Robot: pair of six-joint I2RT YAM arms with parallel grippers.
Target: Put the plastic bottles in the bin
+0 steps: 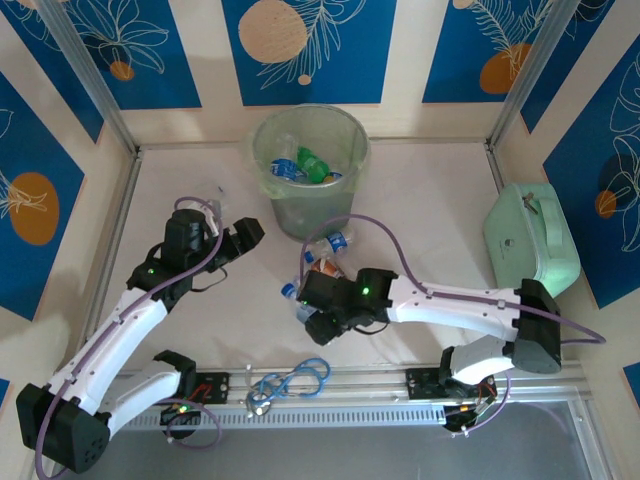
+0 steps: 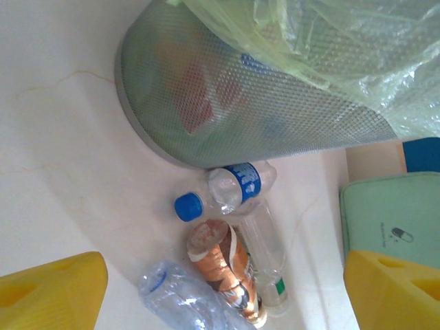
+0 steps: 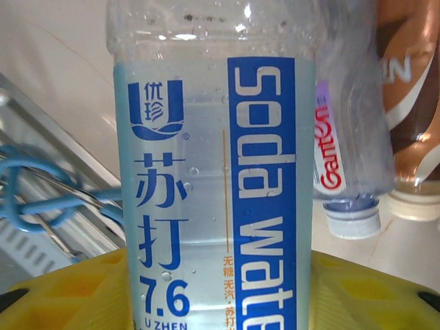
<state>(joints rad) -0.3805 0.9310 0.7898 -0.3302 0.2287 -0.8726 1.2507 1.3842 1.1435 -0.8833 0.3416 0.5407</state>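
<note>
While the left fingers (image 2: 55,289) stand wide apart with nothing between them, near the left side of the bin (image 1: 345,195), the right fingers (image 3: 375,295) press against both sides of a clear soda water bottle (image 3: 213,172) with a blue and white label, gripping it above the tabletop (image 1: 200,170) in front of the bin. Near that bottle lies a small heap. A blue-capped clear bottle (image 2: 230,189) rests just beside the foot of the bin, and a brown-orange bottle (image 2: 223,265) lies side by side with a slim clear bottle (image 2: 268,251). Inside the bin, which is lined with a pale-green bag, several bottles lie piled, a green bottle (image 1: 312,165) on top. A mint-green case (image 1: 530,240) sits at the right edge of the tabletop, and a coiled blue cable (image 1: 300,380) lies between the arm bases.
</note>
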